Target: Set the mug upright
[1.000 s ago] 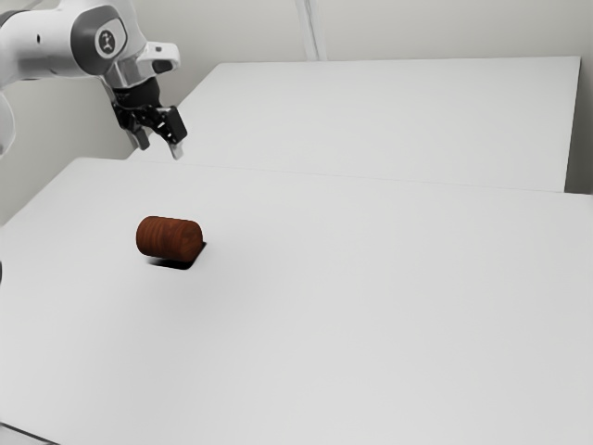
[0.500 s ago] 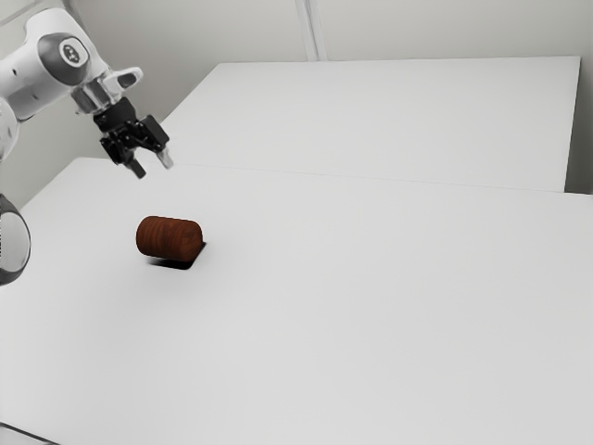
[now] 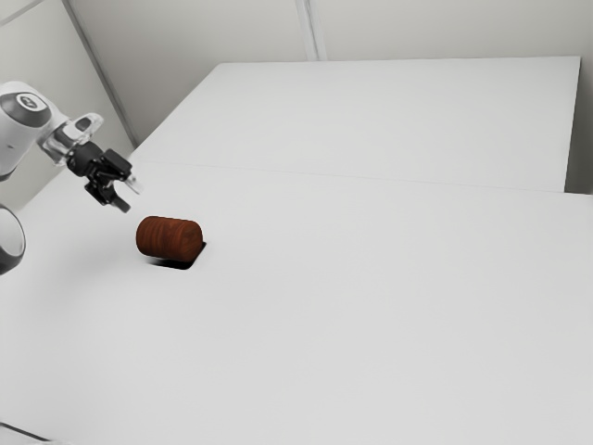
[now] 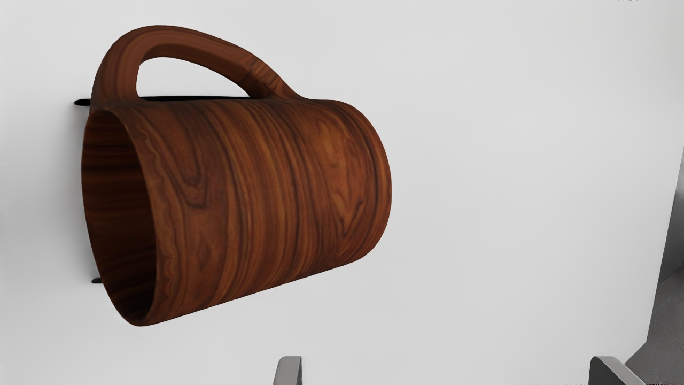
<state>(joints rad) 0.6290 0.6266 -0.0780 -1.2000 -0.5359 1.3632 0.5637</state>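
Lying on its side, mug [image 4: 256,192] may roll or skid away if gripper [image 3: 130,197], spread and holding nothing, bumps it off-center.

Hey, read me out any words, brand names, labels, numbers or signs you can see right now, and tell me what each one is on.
No readable words or numbers.
Arm: a round mark on a joint, too small to make out.
Mug: wood grain, with no lettering on the surfaces in sight.
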